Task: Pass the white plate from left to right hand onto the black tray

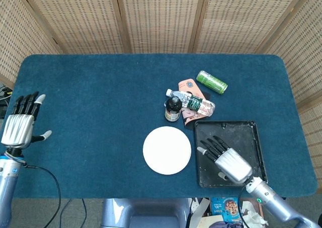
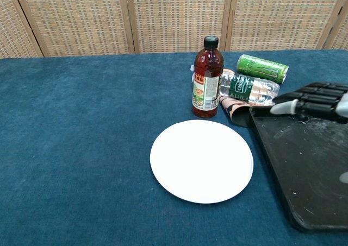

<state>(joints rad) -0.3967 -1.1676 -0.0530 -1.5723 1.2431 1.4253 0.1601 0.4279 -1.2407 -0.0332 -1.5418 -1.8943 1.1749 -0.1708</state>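
- White plate (image 1: 167,150) lies flat on the blue desk (image 1: 100,97), just left of the black tray (image 1: 254,137), with neither robot hand touching it.
- Left robot hand (image 1: 20,125) sits at the desk's far left edge, fingers spread, holding nothing, well apart from the plate.
- Right robot hand (image 1: 225,160) hovers over the tray, fingers stretched toward the plate, also holding nothing.
- Risk, as I see it: the plate lies flush on cloth, so fingers may slide it into the tray's rim or toward the brown bottle (image 1: 172,108) instead of lifting it.
- No handover looks possible from here; the hands are far apart.
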